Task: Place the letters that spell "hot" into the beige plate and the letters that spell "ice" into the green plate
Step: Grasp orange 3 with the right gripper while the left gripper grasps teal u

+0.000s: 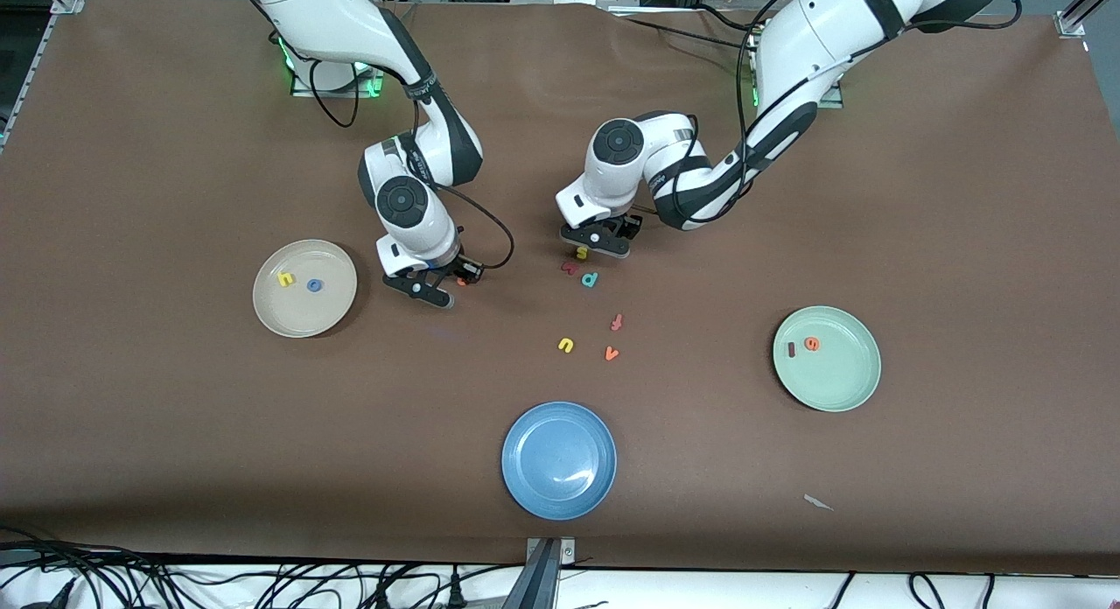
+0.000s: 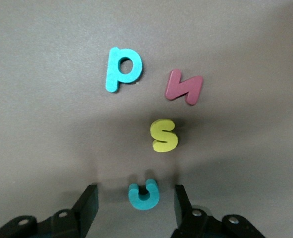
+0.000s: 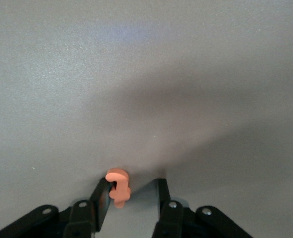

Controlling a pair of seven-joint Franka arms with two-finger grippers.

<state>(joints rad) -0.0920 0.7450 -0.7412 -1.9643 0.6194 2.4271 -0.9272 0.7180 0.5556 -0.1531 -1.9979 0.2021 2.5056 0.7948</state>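
The beige plate (image 1: 304, 316) holds the yellow h (image 1: 285, 278) and blue o (image 1: 314, 285). Beside it, toward the table's middle, my right gripper (image 1: 458, 276) (image 3: 131, 196) is down at the table. The orange t (image 1: 461, 283) (image 3: 118, 187) stands between its fingers, against one finger (image 3: 101, 198), with a gap to the other. The green plate (image 1: 840, 390) holds the dark red i (image 1: 792, 349) and orange e (image 1: 812, 344). My left gripper (image 1: 599, 246) (image 2: 136, 198) is open, a finger on either side of the teal c (image 2: 144, 193), apart from it. The front view hides the c.
Just nearer the front camera than the left gripper lie a yellow s (image 1: 581, 253) (image 2: 164, 135), a maroon letter (image 1: 570, 267) (image 2: 184, 87) and a teal p (image 1: 590, 279) (image 2: 122, 68). Nearer still are a reddish f (image 1: 616, 322), yellow u (image 1: 565, 345), orange v (image 1: 611, 353) and the blue plate (image 1: 558, 459).
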